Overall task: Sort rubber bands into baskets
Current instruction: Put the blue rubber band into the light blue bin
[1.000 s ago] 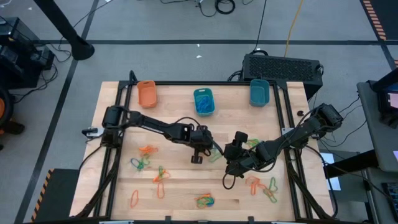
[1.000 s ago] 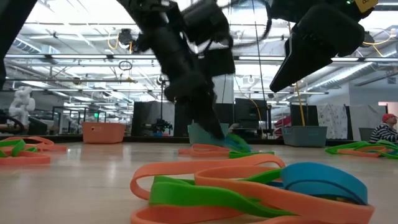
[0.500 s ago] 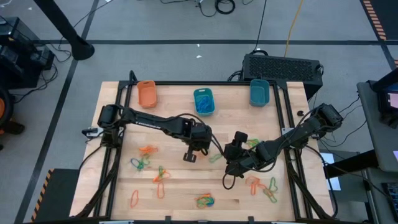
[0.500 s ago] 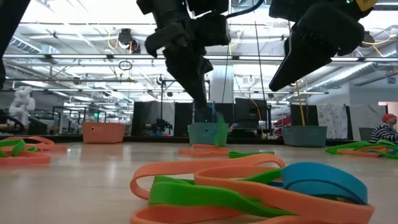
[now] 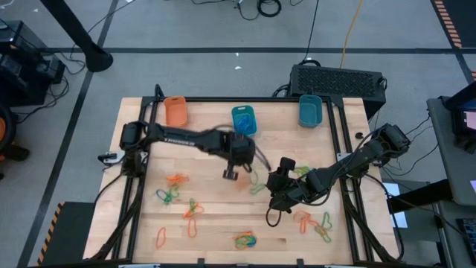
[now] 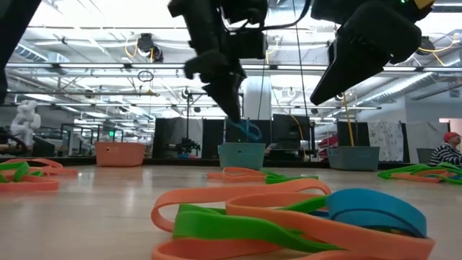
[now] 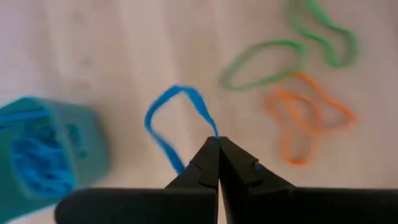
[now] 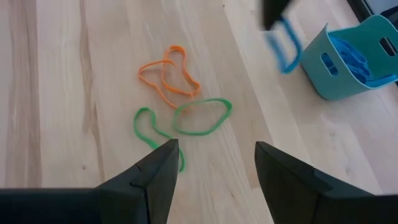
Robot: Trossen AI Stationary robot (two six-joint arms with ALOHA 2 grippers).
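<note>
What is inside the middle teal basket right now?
The middle teal basket holds blue rubber bands, a loose pile showing over the rim. Its walls hide the bottom, so the count and any other colors cannot be told.

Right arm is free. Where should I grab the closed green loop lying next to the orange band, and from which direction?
Come straight down with the open right gripper and pinch one long side of the green loop across the strand, probably the side away from the orange band. It lies flat on the table, so only a top approach catches it, and that side has bare wood beside it.
</note>
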